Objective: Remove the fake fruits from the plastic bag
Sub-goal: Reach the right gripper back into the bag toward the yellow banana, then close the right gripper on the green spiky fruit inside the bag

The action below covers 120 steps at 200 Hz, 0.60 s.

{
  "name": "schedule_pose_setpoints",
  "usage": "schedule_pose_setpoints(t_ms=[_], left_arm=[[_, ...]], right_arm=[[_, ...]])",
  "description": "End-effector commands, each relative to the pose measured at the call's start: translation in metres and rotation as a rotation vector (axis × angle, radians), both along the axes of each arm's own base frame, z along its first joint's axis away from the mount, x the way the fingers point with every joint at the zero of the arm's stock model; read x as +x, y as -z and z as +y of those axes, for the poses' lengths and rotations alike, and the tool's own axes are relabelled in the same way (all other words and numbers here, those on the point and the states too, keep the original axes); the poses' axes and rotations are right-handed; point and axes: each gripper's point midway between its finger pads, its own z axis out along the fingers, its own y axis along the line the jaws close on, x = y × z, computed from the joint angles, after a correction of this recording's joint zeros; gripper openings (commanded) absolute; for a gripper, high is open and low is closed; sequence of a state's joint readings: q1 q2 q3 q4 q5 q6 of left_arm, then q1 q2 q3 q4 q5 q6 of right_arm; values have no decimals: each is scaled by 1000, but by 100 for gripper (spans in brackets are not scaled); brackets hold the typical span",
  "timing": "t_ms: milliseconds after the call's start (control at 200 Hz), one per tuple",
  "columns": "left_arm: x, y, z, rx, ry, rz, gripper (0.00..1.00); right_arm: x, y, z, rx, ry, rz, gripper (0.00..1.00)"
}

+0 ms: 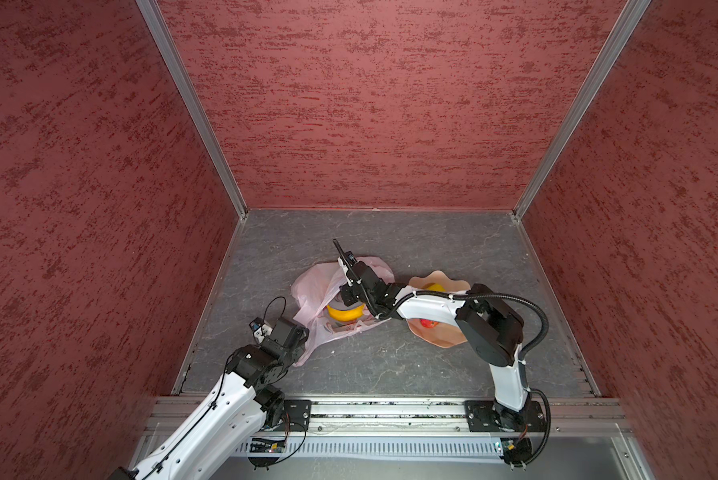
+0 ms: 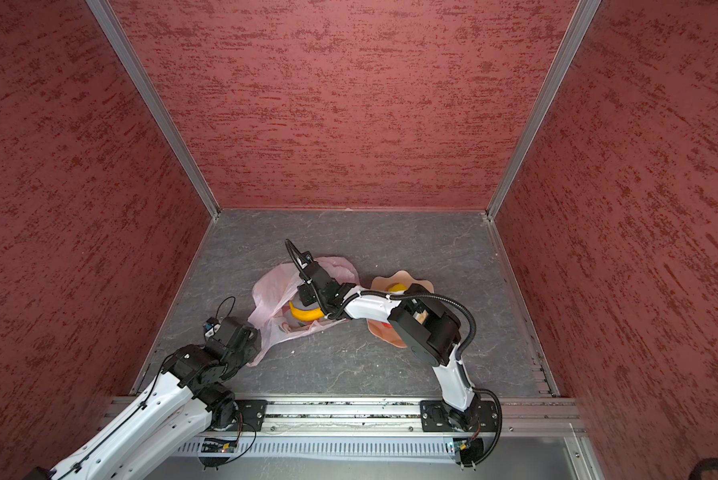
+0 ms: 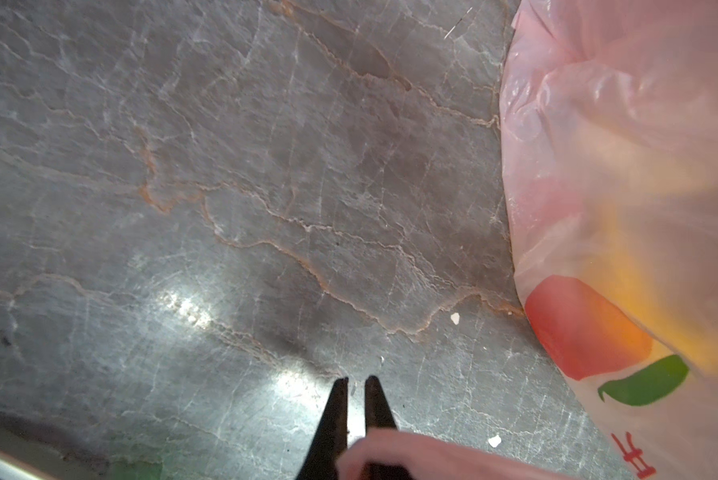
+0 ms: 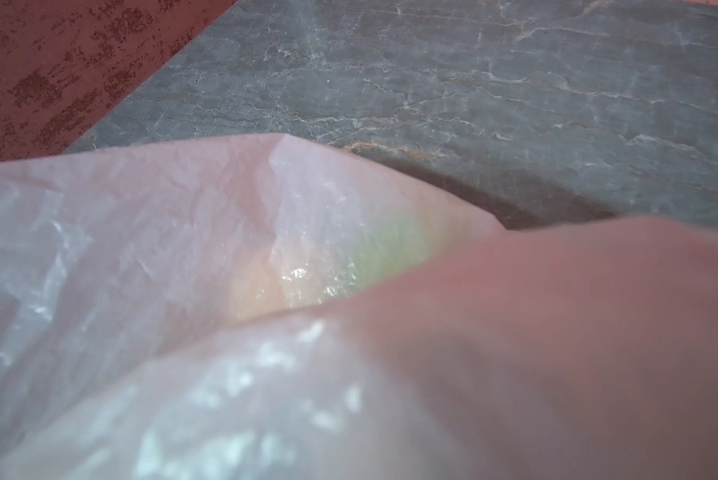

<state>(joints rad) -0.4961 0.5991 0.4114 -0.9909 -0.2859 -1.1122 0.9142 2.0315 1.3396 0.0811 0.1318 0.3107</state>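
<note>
In both top views: already out, in the bowl (image 1: pixel 459 284), a yellow fruit (image 1: pixel 434 287) and a red fruit (image 1: pixel 428 323); remaining inside the plastic bag (image 1: pixel 313 286) on the table (image 1: pixel 390 365), the banana (image 1: pixel 345 315) at least; right pincer (image 1: pixel 346 297) buried in its mouth. Left wrist: left pincer (image 3: pixel 356 384) pressed together on the bag's handle (image 3: pixel 411 451). Right wrist: mostly crinkled bag, greenish tinge inside; cannot tell that pincer's gap.

Both top views are taken from high above the near side, angled down toward the back wall (image 1: pixel 390 104), and nearly the same tabletop (image 1: pixel 432 245) is shared. The left wrist view is held close over the tabletop, beside the plastic bag (image 3: pixel 619 166). The right wrist view is pressed against that bag, blurred.
</note>
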Motion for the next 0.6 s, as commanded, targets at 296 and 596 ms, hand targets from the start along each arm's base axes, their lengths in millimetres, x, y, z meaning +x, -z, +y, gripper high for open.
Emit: schedule_pose_setpoints(t_ms=[296,596], left_arm=[[-4,-4,3,-21,-50,-18,12],[28,-53,-7,-54,-18,-197,12]], right_arm=[[2,-8,17,63,-58,5,49],[-4,-11,12,23,-92,-7,48]])
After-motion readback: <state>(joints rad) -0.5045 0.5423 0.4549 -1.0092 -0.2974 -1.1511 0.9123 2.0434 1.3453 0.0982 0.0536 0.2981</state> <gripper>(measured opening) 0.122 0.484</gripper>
